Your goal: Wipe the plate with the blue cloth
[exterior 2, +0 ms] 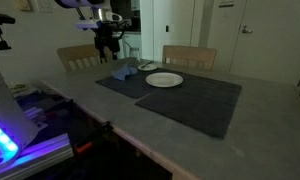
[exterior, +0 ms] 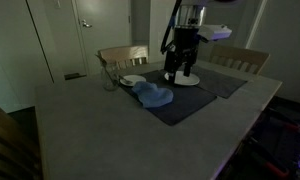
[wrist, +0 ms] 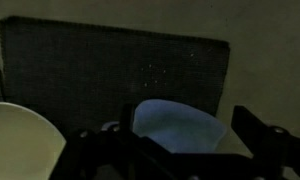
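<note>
The blue cloth (exterior: 153, 96) lies crumpled on a dark placemat (exterior: 190, 105); it also shows in the other exterior view (exterior 2: 122, 72). A white plate (exterior 2: 164, 80) sits on the mat beside it and shows in an exterior view (exterior: 187, 80) behind the gripper. My gripper (exterior 2: 108, 42) hangs above the cloth, open and empty, not touching it. In the wrist view the cloth (wrist: 180, 125) lies between my spread fingers (wrist: 175, 148), and the edge of a pale plate (wrist: 20, 140) shows at lower left.
A small plate (exterior: 133, 81) and a clear glass (exterior: 110, 79) stand near the far edge of the table. Wooden chairs (exterior: 123, 55) stand behind the table. A second dark placemat (exterior 2: 195, 105) lies next to the first.
</note>
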You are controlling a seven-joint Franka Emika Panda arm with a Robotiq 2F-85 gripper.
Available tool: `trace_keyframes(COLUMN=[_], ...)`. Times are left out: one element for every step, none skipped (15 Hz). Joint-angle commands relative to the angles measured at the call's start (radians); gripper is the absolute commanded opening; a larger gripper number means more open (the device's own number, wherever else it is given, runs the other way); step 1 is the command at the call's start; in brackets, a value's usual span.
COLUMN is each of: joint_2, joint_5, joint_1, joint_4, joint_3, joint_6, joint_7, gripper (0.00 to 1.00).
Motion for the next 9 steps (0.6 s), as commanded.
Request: trace_keyframes(joint_2=[0.144, 0.177, 0.213, 0.250, 0.288, 0.322, 0.353, 0.381, 0.412], joint_5=[0.042, 0.069, 0.091, 0.099, 0.124, 0.133, 0.138, 0.137, 0.137], joint_1=[-0.014, -0.022, -0.031, -0.043, -0.061, -0.076, -0.089, -0.100, -0.113], joint_4=[0.086, 0.112, 0.142, 0.179, 0.216, 0.262, 0.300, 0.336, 0.373], joint_3=[-0.035, -0.035, -0.032, -0.030, -0.016, -0.006, 0.004, 0.011, 0.024], joint_6=[0.129, 0.154, 0.172, 0.182, 0.196, 0.191, 0.189, 0.184, 0.180], joint_7=[-0.149, -0.197, -0.243, -0.291, -0.344, -0.389, -0.429, -0.460, -0.494], gripper=[1.00, 1.00, 1.00, 1.00, 1.00, 1.00, 1.00, 1.00, 1.00])
